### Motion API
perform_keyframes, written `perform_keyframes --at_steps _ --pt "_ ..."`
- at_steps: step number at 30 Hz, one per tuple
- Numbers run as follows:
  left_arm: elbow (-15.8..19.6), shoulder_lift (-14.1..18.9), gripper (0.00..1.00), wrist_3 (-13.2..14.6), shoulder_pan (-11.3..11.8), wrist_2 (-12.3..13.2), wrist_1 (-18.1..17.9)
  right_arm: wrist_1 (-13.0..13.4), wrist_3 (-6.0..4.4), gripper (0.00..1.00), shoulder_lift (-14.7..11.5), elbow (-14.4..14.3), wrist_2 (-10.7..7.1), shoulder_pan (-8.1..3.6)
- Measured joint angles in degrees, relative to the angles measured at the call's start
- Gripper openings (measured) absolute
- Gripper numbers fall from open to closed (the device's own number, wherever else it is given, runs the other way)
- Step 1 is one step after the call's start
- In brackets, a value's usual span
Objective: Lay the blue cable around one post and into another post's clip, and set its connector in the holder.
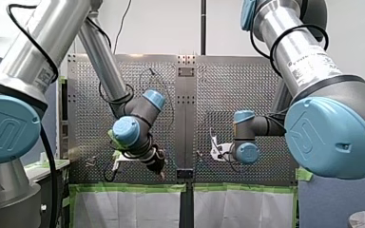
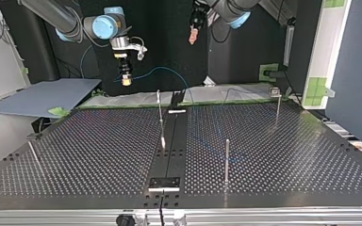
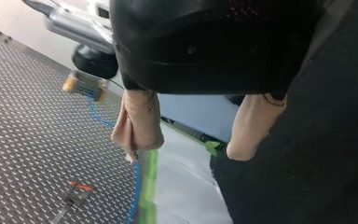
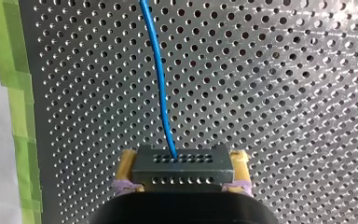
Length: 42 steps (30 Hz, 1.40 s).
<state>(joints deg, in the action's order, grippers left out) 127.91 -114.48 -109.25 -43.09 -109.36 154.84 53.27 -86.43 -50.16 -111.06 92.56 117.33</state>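
Observation:
My right gripper [image 4: 182, 184] is shut on the grey connector [image 4: 182, 167], its yellow pads [image 4: 127, 164] pressed to the connector's sides. The blue cable [image 4: 160, 84] runs from the connector away over the perforated table. In the top view my right gripper [image 2: 126, 80] hangs above the table's far edge with the connector, and the blue cable [image 2: 162, 69] arcs from it toward the middle. My left gripper [image 3: 185, 155] is open with beige pads [image 3: 137, 123] and nothing between them; the blue cable [image 3: 137, 186] passes below one pad. In the front view my left gripper [image 1: 159, 165] is near the table's front edge.
Thin metal posts stand on the table: one near the middle [image 2: 160, 113], one toward the camera [image 2: 226, 160], one at the far right [image 2: 277, 106], and a short one at the left [image 2: 33, 153]. A black centre strip carries a plate [image 2: 165, 182]. Green tape [image 4: 16, 93] lines the table edge.

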Motion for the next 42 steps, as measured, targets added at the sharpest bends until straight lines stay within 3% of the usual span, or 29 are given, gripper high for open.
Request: perform_keyframes --at_steps 4,11,19,32,42 --pt "0.7 -2.0 1.0 -0.1 0.4 1.2 -2.1 0.0 -0.11 0.0 0.0 0.0 0.0 0.22" --pt "-1.6 -3.1 1.0 0.0 0.7 3.3 -5.9 0.1 -0.16 0.0 -0.1 0.0 0.0 0.52" --pt "-4.5 -4.7 1.0 -0.8 1.4 3.4 -9.7 0.0 -0.23 0.0 -0.1 0.2 0.0 0.58" --pt "-10.1 -11.1 1.0 -5.9 1.2 5.4 -16.6 0.4 -0.41 0.0 -0.2 0.5 -0.08 0.96" --pt "-11.6 -12.3 1.0 -9.5 2.1 5.4 -22.0 0.3 -0.41 0.0 -0.2 1.0 0.0 1.6"
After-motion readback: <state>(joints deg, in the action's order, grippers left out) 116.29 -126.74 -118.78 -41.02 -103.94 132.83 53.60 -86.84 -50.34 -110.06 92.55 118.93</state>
